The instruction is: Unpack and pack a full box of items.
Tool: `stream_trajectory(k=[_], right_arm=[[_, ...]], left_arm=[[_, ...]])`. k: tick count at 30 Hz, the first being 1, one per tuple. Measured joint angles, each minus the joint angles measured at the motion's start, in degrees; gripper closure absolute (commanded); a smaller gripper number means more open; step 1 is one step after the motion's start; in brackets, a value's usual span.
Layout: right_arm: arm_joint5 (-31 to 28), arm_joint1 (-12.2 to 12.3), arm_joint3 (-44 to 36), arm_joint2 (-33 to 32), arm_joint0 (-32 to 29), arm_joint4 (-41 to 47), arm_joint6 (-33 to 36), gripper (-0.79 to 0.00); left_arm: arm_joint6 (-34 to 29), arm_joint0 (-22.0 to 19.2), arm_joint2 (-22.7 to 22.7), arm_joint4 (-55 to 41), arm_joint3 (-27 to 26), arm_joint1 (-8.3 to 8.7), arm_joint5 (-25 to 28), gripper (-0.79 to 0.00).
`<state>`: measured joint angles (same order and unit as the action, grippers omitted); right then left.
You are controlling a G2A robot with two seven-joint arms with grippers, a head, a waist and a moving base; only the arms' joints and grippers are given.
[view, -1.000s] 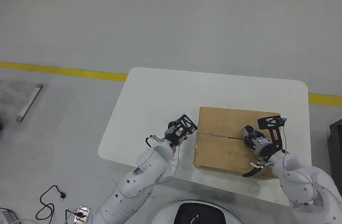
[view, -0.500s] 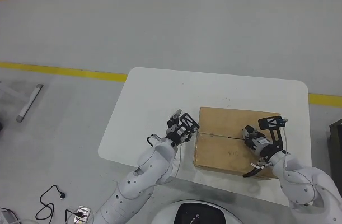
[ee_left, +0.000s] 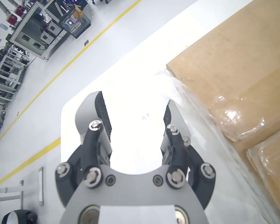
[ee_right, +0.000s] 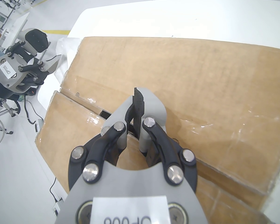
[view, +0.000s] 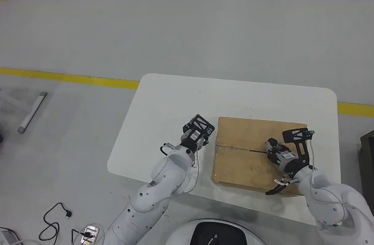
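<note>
A closed brown cardboard box [view: 260, 153] lies on the white table [view: 174, 104], its two top flaps meeting at a middle seam [view: 239, 147]. My left gripper [view: 196, 131] hovers over the table just off the box's left side, open and empty [ee_left: 136, 107]. A loose strip of clear tape [ee_left: 171, 86] hangs from the box edge [ee_left: 235, 54] beside one fingertip. My right gripper [view: 270, 147] sits over the right part of the seam, fingers shut [ee_right: 137, 100] just above the cardboard [ee_right: 189, 71]. The flaps hide the contents.
The table has bare room to the left of and behind the box. Crinkled clear tape [ee_right: 62, 47] lies at the box's left end, near the left gripper [ee_right: 34, 54]. A dark cabinet [view: 371, 165] stands at the right beside the table.
My left gripper has shifted slightly toward the far side along the box's left edge and turned. The right gripper and the box have stayed put.
</note>
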<state>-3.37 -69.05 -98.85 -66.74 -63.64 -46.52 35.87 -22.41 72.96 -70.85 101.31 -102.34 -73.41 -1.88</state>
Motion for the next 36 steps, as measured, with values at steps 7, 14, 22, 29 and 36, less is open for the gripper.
stream_trajectory(k=[7, 14, 22, 29, 36], right_arm=[[0.02, -0.03, -0.10, -0.16, -0.07, -0.18, 0.16, 0.000], [-0.06, -0.09, -0.10, -0.26, 0.03, -0.17, -0.01, 0.000], [0.02, -0.19, -0.08, -0.17, 0.09, -0.10, -0.11, 0.000], [0.05, -0.27, 0.05, -0.13, 0.10, -0.04, -0.29, 0.000], [-0.10, -0.38, 0.28, 0.21, 0.33, -0.02, -0.12, 0.000]], left_arm=[[0.06, 0.16, -0.28, -3.59, -3.29, -0.01, 5.78, -0.711], [-1.54, 0.18, 0.00, -5.98, -6.06, 0.05, 11.26, -0.785], [-4.94, 1.72, -2.40, -5.50, -9.25, 0.38, 12.62, -0.785], [-12.13, 5.80, -8.55, -7.80, -12.28, 1.15, 15.66, -0.785], [-19.46, 6.97, -11.95, -17.59, -11.11, 0.96, 12.99, -0.785]])
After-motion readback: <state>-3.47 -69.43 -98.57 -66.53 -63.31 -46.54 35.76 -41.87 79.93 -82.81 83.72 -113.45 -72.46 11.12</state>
